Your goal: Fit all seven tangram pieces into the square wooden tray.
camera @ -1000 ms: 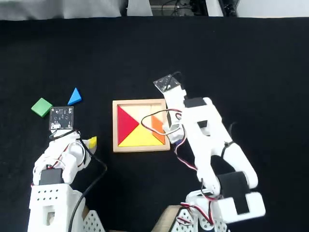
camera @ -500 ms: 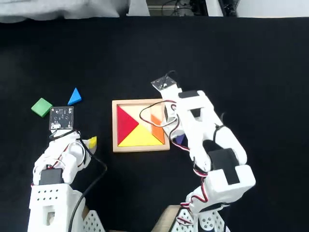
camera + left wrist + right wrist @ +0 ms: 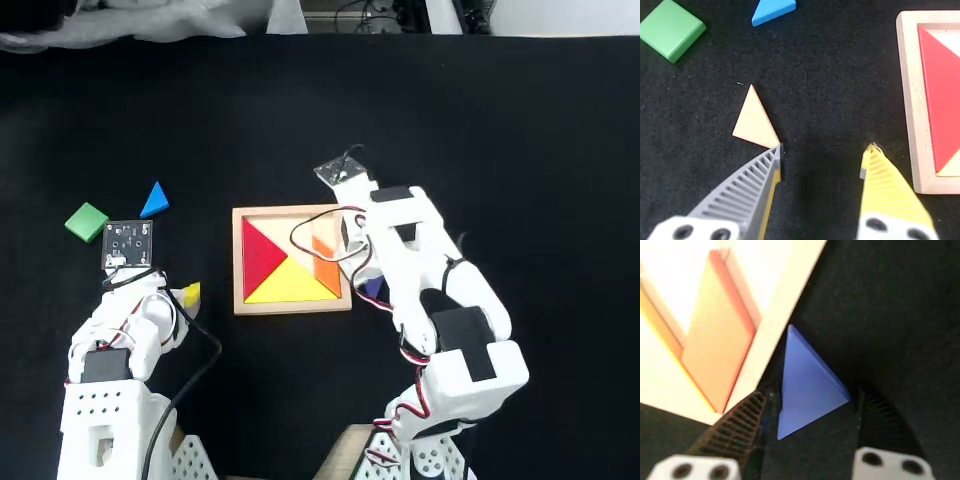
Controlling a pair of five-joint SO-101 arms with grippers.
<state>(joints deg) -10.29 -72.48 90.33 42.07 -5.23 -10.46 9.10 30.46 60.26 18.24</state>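
Two hands low over the desk (image 3: pixel 500 150), tray (image 3: pixel 239 262) partly filled.
The left hand (image 3: pixel 825 147) is partly open just beside a pale triangle (image 3: pixel 754 125). The right hand (image 3: pixel 812 400) is spread around a violet triangle (image 3: pixel 807 385) lying against the tray's outer edge, seemingly not pressing it. A red piece (image 3: pixel 260 255), a yellow piece (image 3: pixel 290 285) and an orange piece (image 3: pixel 326 258) lie inside.

White arms (image 3: pixel 420 270) trail red-black cables (image 3: pixel 408 345) (left pincer (image 3: pixel 826 147): grey and yellow).
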